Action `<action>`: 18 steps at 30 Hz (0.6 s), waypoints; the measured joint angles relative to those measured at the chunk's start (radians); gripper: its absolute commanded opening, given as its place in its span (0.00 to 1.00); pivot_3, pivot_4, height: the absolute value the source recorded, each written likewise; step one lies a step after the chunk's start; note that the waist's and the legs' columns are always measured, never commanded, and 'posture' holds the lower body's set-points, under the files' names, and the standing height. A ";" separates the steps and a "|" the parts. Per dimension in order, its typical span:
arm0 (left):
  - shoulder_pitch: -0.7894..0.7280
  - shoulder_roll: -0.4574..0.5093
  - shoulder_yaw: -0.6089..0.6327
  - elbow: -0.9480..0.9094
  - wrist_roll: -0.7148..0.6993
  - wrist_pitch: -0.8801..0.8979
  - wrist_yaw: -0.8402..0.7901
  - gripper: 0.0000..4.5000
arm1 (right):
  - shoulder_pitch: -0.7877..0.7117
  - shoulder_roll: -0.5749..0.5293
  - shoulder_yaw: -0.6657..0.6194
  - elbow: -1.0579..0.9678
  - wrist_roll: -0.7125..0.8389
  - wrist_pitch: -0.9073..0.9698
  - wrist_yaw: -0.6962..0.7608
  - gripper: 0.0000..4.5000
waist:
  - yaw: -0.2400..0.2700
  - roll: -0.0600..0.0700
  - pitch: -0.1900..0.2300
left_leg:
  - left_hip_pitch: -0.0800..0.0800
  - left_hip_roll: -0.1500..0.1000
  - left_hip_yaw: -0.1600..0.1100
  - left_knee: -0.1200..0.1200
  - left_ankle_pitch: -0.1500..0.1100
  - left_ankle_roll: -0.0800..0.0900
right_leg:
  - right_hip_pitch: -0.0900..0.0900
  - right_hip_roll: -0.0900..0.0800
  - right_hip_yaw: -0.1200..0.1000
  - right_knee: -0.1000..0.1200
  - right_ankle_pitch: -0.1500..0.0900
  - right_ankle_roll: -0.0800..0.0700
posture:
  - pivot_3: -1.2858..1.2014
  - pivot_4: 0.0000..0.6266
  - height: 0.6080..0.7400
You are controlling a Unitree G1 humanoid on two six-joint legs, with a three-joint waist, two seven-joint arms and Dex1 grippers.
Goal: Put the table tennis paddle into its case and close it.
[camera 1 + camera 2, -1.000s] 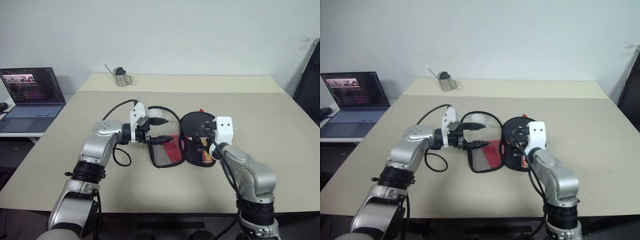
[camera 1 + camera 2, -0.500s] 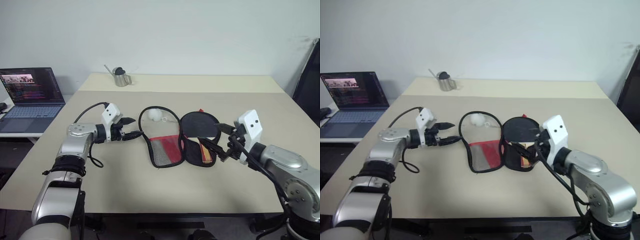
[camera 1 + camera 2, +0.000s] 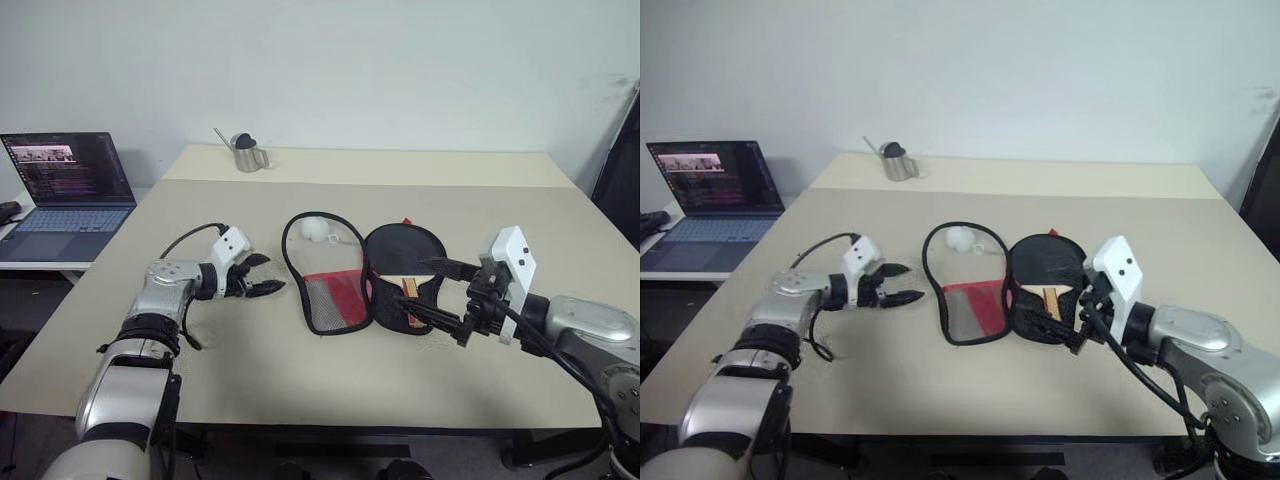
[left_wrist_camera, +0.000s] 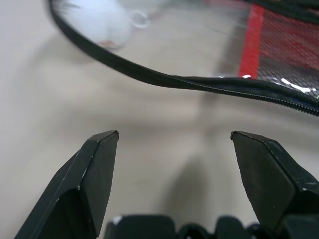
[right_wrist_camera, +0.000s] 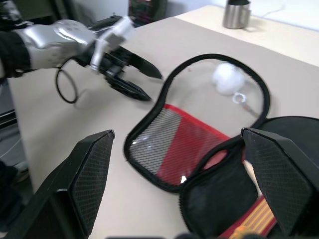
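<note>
Case (image 3: 345, 275) lies butterflied open at frame centre on the table (image 3: 300, 370); paddle (image 3: 1045, 270) already sits in its right half, black face up, wooden handle toward the lower edge. Left half, clear window and red mesh panel, lies flat with a white ball (image 3: 312, 229) showing at its upper end.

Left gripper (image 3: 262, 275), left of centre, fingers spread wide, holds nothing, tips just beside the flap's zip edge, not touching. Right gripper (image 3: 432, 292), right of centre, also wide and empty, near the paddle half.

Step in hand, as I judge: fold the flap over.
- Left should pinch the outer zip rim, not the mesh.
- Lift and swing it rightward over the paddle.
- Right should pin the paddle half so it does not slide.
- Handle looks seated; check before zipping.
</note>
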 measured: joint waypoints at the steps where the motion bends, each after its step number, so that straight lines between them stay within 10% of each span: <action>1: -0.009 -0.012 0.000 0.011 0.003 -0.005 0.008 0.88 | 0.002 -0.010 -0.004 0.000 0.010 -0.004 0.001 0.99 | 0.000 0.000 0.000 | 0.000 0.000 0.000 0.000 0.000 0.000 | 0.000 0.000 0.000 0.000 0.000 0.000 | 0.52 0.24 1.00; 18: -0.139 -0.361 0.014 -0.114 -0.093 0.027 -0.064 0.88 | 0.019 -0.097 -0.115 0.009 0.159 -0.036 -0.076 0.99 | 0.004 -0.001 0.001 | -0.003 -0.001 -0.001 0.003 0.000 0.000 | 0.001 0.000 0.000 -0.001 0.000 0.001 | 0.52 0.24 1.00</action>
